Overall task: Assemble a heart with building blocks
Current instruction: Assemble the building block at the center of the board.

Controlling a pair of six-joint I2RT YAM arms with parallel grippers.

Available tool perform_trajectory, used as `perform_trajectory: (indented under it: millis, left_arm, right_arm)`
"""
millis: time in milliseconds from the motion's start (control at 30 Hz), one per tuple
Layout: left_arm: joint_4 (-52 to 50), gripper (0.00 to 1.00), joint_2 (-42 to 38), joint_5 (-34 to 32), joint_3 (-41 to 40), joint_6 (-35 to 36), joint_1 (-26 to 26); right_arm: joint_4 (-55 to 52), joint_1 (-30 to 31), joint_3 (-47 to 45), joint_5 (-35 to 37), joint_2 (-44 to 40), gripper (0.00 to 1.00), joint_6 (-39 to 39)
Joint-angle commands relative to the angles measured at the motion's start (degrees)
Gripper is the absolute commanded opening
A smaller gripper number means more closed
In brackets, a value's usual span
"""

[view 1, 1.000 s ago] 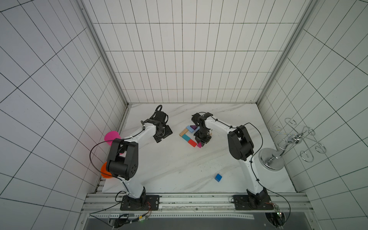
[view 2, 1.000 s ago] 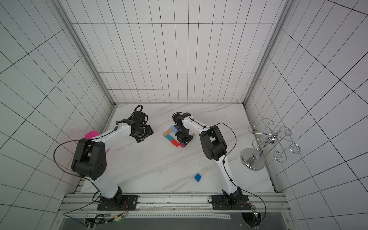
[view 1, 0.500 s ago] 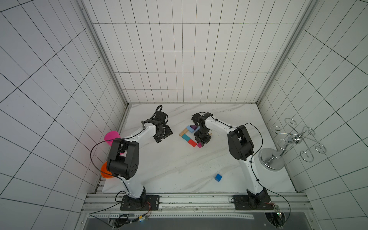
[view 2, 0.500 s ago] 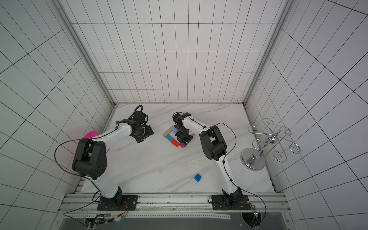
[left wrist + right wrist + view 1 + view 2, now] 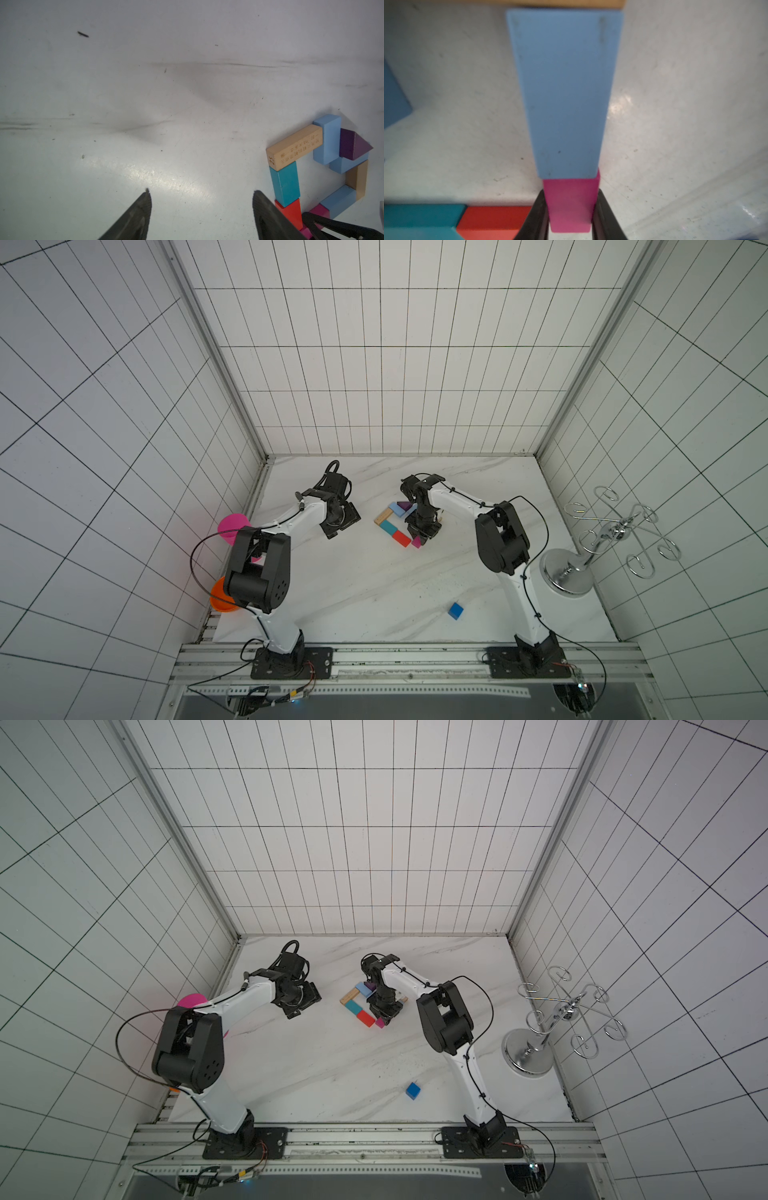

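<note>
Fingers of my right gripper (image 5: 571, 193) clamp the magenta block (image 5: 571, 209) against a light blue block (image 5: 566, 93) of the heart (image 5: 388, 526); nothing has shifted lately, so I judge placement unfinished; left gripper (image 5: 200, 193) gapes empty; blue cube (image 5: 455, 610) waits near the front edge of the table (image 5: 353, 580).

Bright, even light in both top views; shadows faint. Glare patch on the tabletop (image 5: 166, 178); light blue block (image 5: 566, 93) and magenta block (image 5: 571, 203) close-up, out of focus.

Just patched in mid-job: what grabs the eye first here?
The right gripper pinches the magenta block at the open tip of the unfinished heart, mid-table. A lone blue cube sits apart, nearer the arm bases. The left gripper hangs open beside the heart.
</note>
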Motion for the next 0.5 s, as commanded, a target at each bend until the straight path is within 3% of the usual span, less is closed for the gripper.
perform_trajectory:
  millis: [0,467]
  left_arm:
    - [1.2,0.76,0.7,0.0,-0.2,-0.1,0.3]
    - [1.2,0.76,1.3,0.2,-0.1,-0.1,0.4]
  right_arm:
    - [0.2,-1.3,1.2,2.7,2.2,0.00,1.0]
    - [0.4,-1.5,1.1,2.3,2.7,0.00,1.0]
